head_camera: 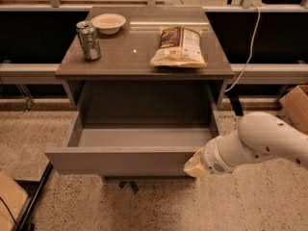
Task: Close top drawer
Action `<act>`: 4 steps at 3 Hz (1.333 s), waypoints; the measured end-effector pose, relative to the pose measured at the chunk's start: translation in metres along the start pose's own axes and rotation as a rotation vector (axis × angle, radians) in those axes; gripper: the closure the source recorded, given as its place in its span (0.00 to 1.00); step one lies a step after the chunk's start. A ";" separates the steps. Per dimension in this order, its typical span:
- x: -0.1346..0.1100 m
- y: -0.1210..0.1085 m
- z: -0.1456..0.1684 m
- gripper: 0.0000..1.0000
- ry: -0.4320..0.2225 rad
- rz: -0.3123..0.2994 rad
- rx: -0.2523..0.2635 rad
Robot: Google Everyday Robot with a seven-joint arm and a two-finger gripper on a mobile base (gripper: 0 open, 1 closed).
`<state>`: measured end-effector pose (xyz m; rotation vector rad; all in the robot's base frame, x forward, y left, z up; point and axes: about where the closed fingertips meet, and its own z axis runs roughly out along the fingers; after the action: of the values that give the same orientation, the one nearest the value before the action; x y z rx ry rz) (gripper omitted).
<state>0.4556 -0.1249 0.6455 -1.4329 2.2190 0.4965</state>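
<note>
- Currently the top drawer [130, 160] stands pulled wide open under the worktop [125, 57].
- Against its front's right end rests the hand [195, 165]; its grip cannot be told.
- Far off, can [88, 40], bowl [109, 22], snack bag [179, 46]: labels unreadable.

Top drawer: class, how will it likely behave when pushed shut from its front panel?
The top drawer looks empty, so it probably slides in lightly. Its flat panel seems stiff, unlikely to flex. The gripper sits at the panel's right end, so an off-centre push might skew it.
</note>
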 end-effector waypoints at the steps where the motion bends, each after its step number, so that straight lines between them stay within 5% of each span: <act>1: -0.003 -0.016 0.001 1.00 -0.004 -0.005 0.019; 2: -0.042 -0.050 0.013 1.00 -0.008 -0.117 0.035; 4: -0.035 -0.064 0.024 1.00 -0.032 -0.084 0.071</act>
<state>0.5307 -0.1110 0.6410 -1.4641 2.1204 0.4060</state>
